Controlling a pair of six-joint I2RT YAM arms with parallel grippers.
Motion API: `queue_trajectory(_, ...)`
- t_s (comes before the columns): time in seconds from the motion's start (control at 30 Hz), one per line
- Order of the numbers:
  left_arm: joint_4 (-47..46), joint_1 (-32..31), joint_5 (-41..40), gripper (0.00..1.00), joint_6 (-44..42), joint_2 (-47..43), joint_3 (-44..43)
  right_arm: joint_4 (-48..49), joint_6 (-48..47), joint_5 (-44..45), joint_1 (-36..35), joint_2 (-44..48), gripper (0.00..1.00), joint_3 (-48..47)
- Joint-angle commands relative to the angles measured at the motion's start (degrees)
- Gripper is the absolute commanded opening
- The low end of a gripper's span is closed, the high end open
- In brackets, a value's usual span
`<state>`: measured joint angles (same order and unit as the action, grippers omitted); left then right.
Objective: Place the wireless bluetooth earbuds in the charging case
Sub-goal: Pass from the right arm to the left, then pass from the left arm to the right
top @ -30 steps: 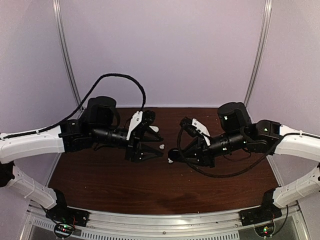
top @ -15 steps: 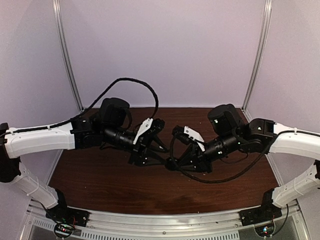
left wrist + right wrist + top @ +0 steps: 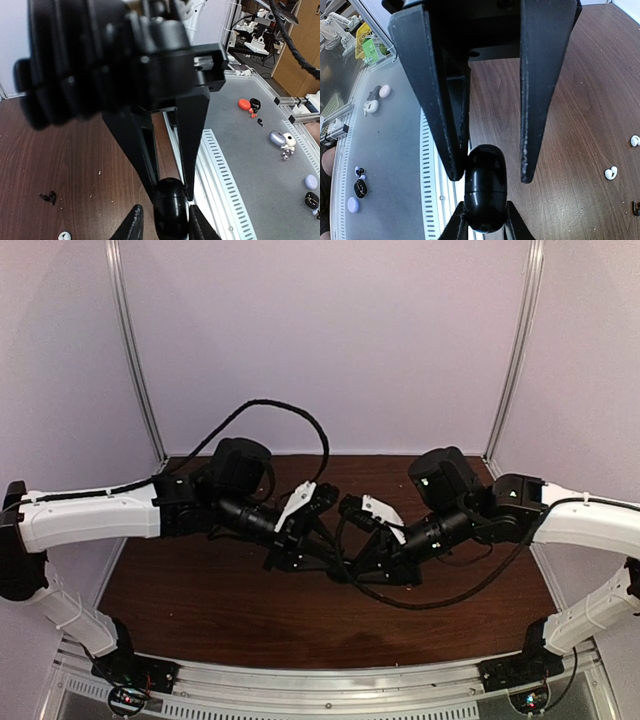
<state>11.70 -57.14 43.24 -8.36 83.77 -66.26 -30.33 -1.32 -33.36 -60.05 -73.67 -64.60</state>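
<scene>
The black charging case (image 3: 485, 185) hangs above the brown table (image 3: 200, 610), and my right gripper (image 3: 482, 220) is shut on its lower end. My left gripper (image 3: 165, 225) straddles the case (image 3: 171, 205) from the opposite side, open: one finger (image 3: 451, 125) touches it and the other finger (image 3: 537, 125) stands apart. In the top view both grippers meet at the table's middle (image 3: 335, 565) and hide the case. Two white earbuds (image 3: 611, 173) (image 3: 635, 140) and a black one (image 3: 636, 207) lie on the table. The left wrist view shows a white earbud (image 3: 64, 236) and a black piece (image 3: 48, 197).
A slotted aluminium rail (image 3: 225, 175) runs along the table's near edge. Beyond it lies a grey surface with other small cases and buds (image 3: 280, 140). Metal posts (image 3: 135, 360) stand at the back corners.
Both arms have moved inward until the grippers meet at the table's middle. The left jaws have narrowed around the case that the right gripper holds.
</scene>
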Motion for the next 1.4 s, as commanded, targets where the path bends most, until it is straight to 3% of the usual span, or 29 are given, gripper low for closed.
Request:
queue_trajectory(0.0,-0.5,-0.3,0.8,0.32,-0.7,0.8,-1.5,-0.2,-0.6,0.0,-0.3,0.1,0.16,-2.3)
queue_trajectory(0.13,-0.4,-0.3,1.3,0.41,-0.6,1.1,-1.4,-0.6,-0.7,0.5,-0.3,-0.1,0.16,-2.5)
queue_trajectory(0.23,-0.4,-0.3,1.5,0.40,-0.5,1.4,-1.5,-0.7,-0.7,0.6,-0.3,-0.1,0.16,-2.5)
queue_trajectory(0.5,-1.1,-0.3,2.1,0.16,-0.2,1.4,-1.8,-0.7,-1.0,1.6,-0.3,0.5,0.20,-2.2)
queue_trajectory(0.6,-3.7,-0.3,2.7,0.11,1.6,0.5,-1.0,0.6,-1.0,2.7,-0.2,2.0,0.39,-1.6)
queue_trajectory(0.7,-8.2,-0.1,2.2,0.09,4.4,-0.9,0.6,3.5,-0.4,5.3,0.4,4.9,0.67,-0.6)
queue_trajectory(0.97,-27.0,0.7,-1.8,0.08,15.1,-4.8,5.1,22.2,3.6,15.0,1.4,19.2,0.99,10.9)
queue_trajectory(1.13,-40.7,0.8,-6.0,0.07,22.3,-6.2,7.8,37.2,7.5,18.6,1.4,23.6,1.00,17.9)
queue_trajectory(1.3,-59.9,0.9,-10.7,0.07,32.6,-6.9,13.7,41.3,5.4,16.0,1.4,20.4,0.99,17.0)
queue_trajectory(1.37,-64.9,0.7,-11.3,0.06,34.7,-6.2,15.0,42.4,4.7,14.8,1.4,18.0,0.91,16.0)
